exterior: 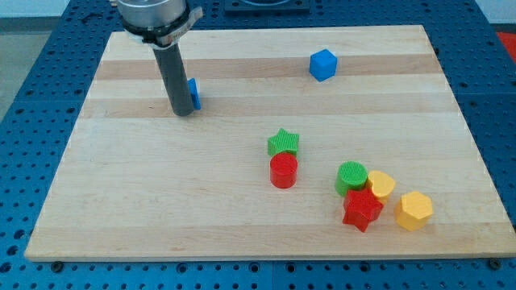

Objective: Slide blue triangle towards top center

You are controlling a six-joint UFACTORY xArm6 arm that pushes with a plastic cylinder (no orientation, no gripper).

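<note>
The blue triangle (194, 93) lay in the upper left part of the wooden board (242, 217), mostly hidden behind the dark rod, so that only a thin blue edge showed at the rod's right side; its shape and long axis could not be read from that sliver. My tip (182, 113) rested on the board just below and to the view's left of the block, touching it or very nearly so. There was no claw on this arm to stand apart or together, only the plain rod end.

The relation that mattered was this: the triangle sat to the view's right of my tip, and the top centre of the board lay farther right and a little upward again. Tip, block and goal seemed roughly in line, so a push rightward and slightly up looked the likely call, with some risk of the block slipping off a narrow contact.

Beyond it, a blue cube (322, 64) stood near the top, right of centre, close to where the triangle was meant to go. The green star (283, 142), red cylinder (283, 171) and the cluster at lower right lay well apart from that path
</note>
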